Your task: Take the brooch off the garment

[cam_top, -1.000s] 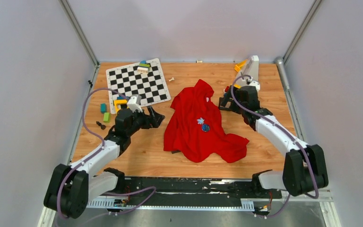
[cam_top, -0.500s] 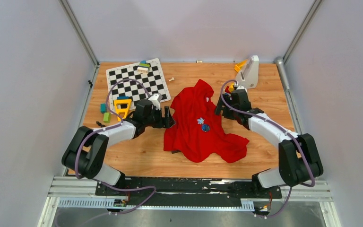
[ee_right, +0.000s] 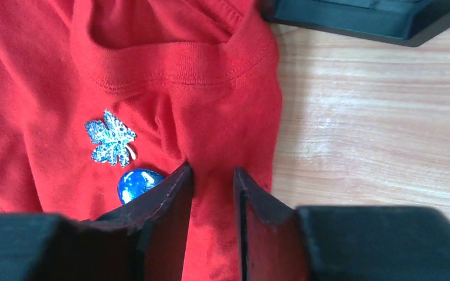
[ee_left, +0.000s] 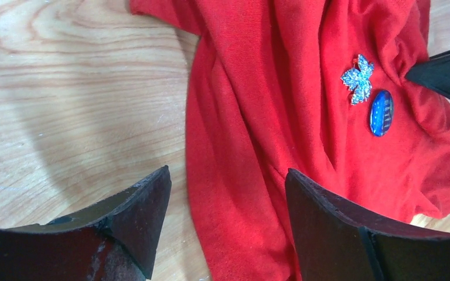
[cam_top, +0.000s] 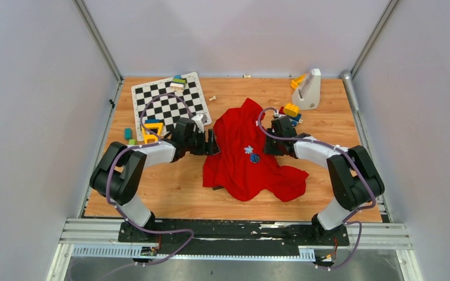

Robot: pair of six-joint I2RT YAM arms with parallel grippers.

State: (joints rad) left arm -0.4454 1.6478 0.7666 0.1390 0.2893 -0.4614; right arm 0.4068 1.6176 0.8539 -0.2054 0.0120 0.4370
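Cloth of the garment (ee_right: 35, 70), not the blue brooch (ee_right: 137, 182), lies between the right gripper's closing jaws; the left gripper (ee_left: 227, 175) stands open. Pulling may just drag everything.

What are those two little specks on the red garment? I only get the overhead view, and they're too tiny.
Observer: Two pins on the garment: a silver leaf brooch and a blue oval brooch beside it.
Operator: Is the right arm grabbing one?
Observer: No, the right jaws, nearly closed, straddle a fold of cloth beside the blue one.
Operator: And the left?
Observer: The left jaws stand wide open at the garment's edge, one over the wooden table.
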